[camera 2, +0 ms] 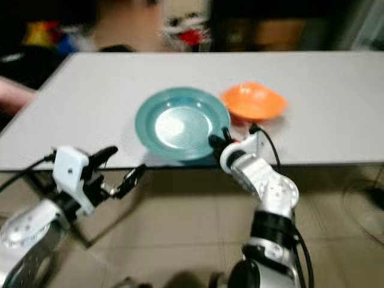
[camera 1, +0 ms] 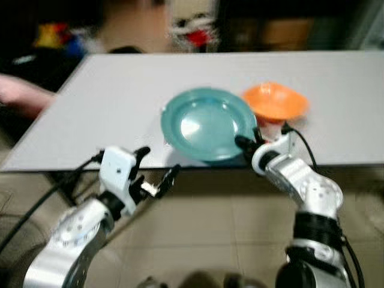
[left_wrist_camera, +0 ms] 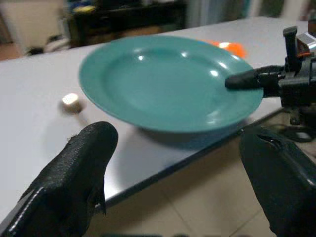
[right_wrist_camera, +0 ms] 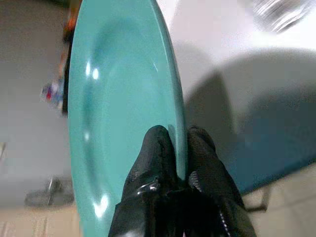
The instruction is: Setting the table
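- Two black fingers of the right gripper (right_wrist_camera: 178, 148) pinch the near rim of a teal plate (camera 1: 207, 123), jaws clamped thin on its edge.
- The plate hangs tilted above the near edge of the grey tabletop (camera 1: 108, 96), an orange bowl (camera 1: 276, 101) just beside it.
- The left gripper (camera 1: 157, 171) hovers off the tabletop's edge, jaws spread wide, holding nothing.
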Tool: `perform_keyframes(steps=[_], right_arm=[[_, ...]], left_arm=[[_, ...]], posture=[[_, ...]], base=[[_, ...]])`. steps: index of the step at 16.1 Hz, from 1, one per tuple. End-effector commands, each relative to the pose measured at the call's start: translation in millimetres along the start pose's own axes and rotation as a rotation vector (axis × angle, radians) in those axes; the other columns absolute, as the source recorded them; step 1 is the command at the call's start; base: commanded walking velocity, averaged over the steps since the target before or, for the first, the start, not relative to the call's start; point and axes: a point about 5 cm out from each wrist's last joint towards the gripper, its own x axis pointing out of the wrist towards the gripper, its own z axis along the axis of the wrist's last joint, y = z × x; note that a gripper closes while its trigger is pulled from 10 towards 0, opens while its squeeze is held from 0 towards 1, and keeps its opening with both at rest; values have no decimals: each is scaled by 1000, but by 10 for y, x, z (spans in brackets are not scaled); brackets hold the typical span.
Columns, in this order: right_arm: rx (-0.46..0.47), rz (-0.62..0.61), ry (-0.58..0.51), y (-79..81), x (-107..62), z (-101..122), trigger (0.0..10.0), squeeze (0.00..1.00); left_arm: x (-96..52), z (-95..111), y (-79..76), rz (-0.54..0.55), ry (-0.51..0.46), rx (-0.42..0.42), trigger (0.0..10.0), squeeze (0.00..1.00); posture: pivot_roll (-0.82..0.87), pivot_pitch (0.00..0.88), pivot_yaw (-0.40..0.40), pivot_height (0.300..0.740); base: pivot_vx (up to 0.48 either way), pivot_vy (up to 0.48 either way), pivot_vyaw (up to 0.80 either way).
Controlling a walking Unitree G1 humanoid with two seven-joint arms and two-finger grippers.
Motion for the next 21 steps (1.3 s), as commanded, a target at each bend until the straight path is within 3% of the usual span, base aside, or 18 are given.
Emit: perform_keyframes(steps=[1, 8, 12, 15, 21], right_arm=[[-9, 27, -9, 88, 40, 21, 10000, 0], [-49, 32, -16, 146, 137, 130, 10000, 0], [-125, 95, 8, 260, 152, 83, 10000, 0], [-158, 160, 60, 347, 116, -54, 10000, 0], [-202, 197, 86, 322, -13, -154, 10000, 0]], left_arm=[[-24, -57, 5, 11, 25, -14, 10000, 0], [47, -36, 46, 71, 17, 7, 10000, 0], [55, 16, 170, 208, -28, 0, 10000, 0], [12, 17, 192, 241, -35, -13, 10000, 0], [-32, -23, 170, 261, -22, -30, 10000, 0]], posture=[[-96, 22, 36, 740], [-98, 40, 31, 740], [-96, 41, 26, 740], [-94, 38, 24, 740], [-94, 38, 28, 740]], base=[[0, 0, 0], [0, 0, 0], [0, 0, 0], [343, 0, 0], [379, 0, 0]])
